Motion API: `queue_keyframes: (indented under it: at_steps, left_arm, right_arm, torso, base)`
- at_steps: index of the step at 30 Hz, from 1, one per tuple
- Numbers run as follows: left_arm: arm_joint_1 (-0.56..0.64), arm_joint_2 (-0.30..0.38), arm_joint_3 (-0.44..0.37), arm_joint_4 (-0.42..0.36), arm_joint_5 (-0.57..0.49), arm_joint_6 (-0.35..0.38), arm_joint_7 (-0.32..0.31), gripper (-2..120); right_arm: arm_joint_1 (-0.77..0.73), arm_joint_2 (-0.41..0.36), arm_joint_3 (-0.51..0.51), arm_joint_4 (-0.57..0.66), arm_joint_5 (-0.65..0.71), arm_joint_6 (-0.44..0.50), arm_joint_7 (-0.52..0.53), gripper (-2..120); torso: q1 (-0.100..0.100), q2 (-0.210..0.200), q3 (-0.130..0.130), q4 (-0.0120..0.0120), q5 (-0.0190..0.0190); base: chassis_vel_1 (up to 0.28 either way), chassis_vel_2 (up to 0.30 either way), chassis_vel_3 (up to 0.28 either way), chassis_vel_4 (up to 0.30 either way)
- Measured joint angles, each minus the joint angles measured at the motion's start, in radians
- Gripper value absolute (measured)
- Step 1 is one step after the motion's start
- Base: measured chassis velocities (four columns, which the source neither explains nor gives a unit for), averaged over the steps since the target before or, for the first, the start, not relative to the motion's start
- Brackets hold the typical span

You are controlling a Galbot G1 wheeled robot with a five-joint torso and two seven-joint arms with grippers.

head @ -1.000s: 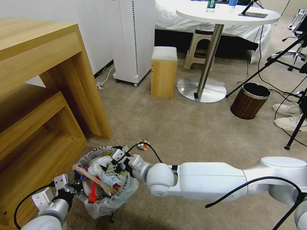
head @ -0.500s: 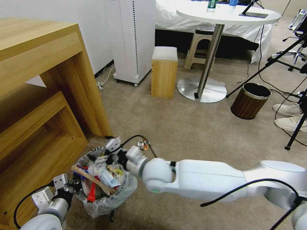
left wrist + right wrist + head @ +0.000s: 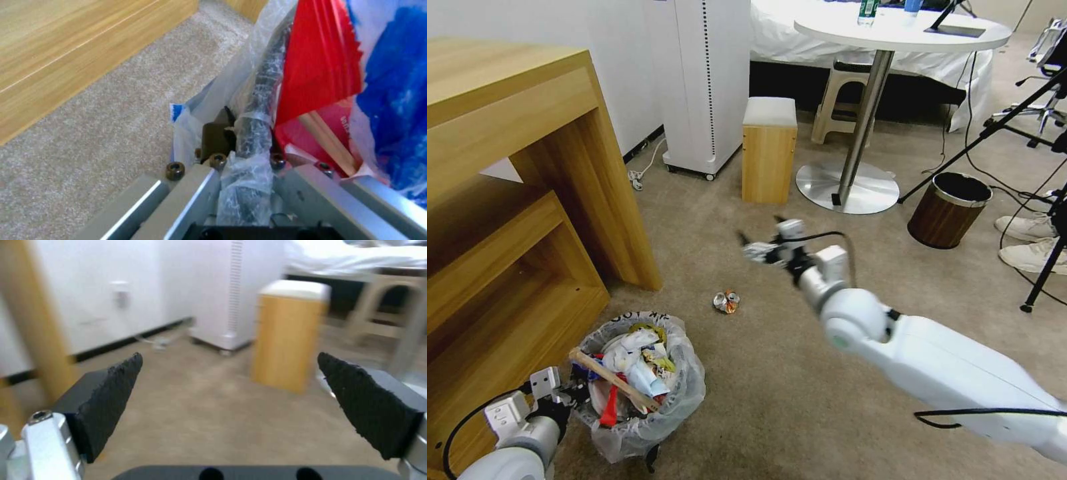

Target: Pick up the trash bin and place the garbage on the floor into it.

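On the carpet by the wooden desk, sitting full: trash bin point(image 3: 639, 383), left gripper point(image 3: 564, 395) pinching its rim point(image 3: 256, 116). Waiting near: crushed can point(image 3: 726, 302). Swinging up and away, right gripper point(image 3: 768, 241), empty. Spreading wide, black pads point(image 3: 111, 396). Best going down slowly, straight over the can.

- Wooden desk point(image 3: 507, 133), left.
- White tower appliance point(image 3: 707, 80) against wall.
- Wooden stool point(image 3: 768, 150) beside round table point(image 3: 894, 33).
- Wood-grain bin point(image 3: 948, 210), right.
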Motion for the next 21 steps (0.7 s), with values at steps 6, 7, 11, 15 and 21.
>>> queue_keyframes:
  at_steps: [6,7,11,15,21]
  left_arm:
    - [0.004,0.000,-0.001,-0.003,0.000,0.000,0.001,0]
    - [0.005,0.000,-0.001,-0.004,0.000,0.000,0.001,0]
    - [0.010,0.006,-0.008,-0.008,-0.002,-0.002,0.003,0]
    - [0.015,0.016,-0.016,-0.006,-0.009,-0.004,0.003,0]
    - [0.014,0.033,-0.027,0.002,-0.029,0.001,0.000,0]
  right_arm:
    - [-0.084,-0.040,0.105,-0.019,-0.045,-0.021,0.053,100]
    - [-0.094,-0.042,0.115,-0.023,-0.051,-0.021,0.061,100]
    - [-0.172,-0.049,0.177,-0.051,-0.108,0.013,0.081,100]
    - [-0.247,-0.044,0.235,-0.060,-0.127,0.063,0.097,100]
    - [-0.348,-0.030,0.333,-0.068,-0.157,0.090,0.083,100]
  torso:
    - [0.000,0.000,0.000,0.0000,-0.0003]
    - [0.000,0.000,0.000,0.0000,-0.0004]
    - [0.000,0.000,0.000,0.0003,-0.0002]
    - [0.000,0.000,0.000,0.0001,-0.0001]
    - [0.000,0.000,0.000,-0.0001,-0.0003]
  base:
    - [0.000,0.000,0.000,0.000]
    - [0.000,0.000,0.000,0.000]
    - [0.000,0.000,0.000,0.000]
    - [0.000,0.000,0.000,0.000]
    - [0.000,0.000,0.000,0.000]
